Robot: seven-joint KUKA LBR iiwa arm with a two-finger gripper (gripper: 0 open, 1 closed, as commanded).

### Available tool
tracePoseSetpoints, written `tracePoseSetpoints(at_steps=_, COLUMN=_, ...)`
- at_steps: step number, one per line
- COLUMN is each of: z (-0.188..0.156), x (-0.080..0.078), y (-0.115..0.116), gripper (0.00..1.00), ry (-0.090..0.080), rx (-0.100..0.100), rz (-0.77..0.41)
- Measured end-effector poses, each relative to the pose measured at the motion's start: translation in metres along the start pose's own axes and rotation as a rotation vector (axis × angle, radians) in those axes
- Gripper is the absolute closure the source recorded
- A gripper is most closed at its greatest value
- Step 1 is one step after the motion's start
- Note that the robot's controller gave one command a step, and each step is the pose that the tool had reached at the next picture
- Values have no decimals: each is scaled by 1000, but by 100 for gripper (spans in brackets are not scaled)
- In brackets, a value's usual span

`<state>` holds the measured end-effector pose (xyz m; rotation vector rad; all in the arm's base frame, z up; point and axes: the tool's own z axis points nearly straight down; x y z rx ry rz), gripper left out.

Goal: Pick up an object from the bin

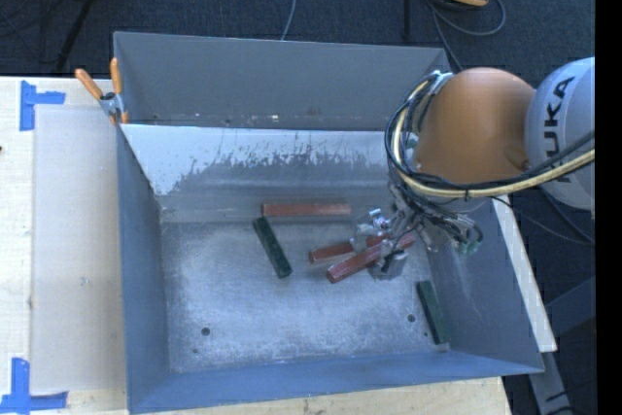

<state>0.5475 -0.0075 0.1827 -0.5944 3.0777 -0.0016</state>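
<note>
Right of centre, jaws meet two red bars (pixel 332 255). Clenched or released? Can't tell. Green bar (pixel 272 248) lies left.

Observed: 1 white arm (pixel 573 121) enters from the right, wrist bent downward. A rounded orange wrist cover (pixel 476 126) faces up, with black and yellow cables (pixel 400 155) looped beside it. The metal gripper (pixel 389 248) hangs below.

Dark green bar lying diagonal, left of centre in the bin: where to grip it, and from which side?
Take the dark green bar at mid-length, coming straight down from above and closing across its narrow width. It lies flat on the bin floor, long and thin, with bare floor along both long sides. Its upper end sits close to the reddish-brown bar, so stay off that end.
</note>
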Motion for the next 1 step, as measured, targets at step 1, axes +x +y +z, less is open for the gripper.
tracePoseSetpoints(at_steps=1, z=-64, x=7, y=-8, gripper=100, ry=0, rx=1, rz=-51)
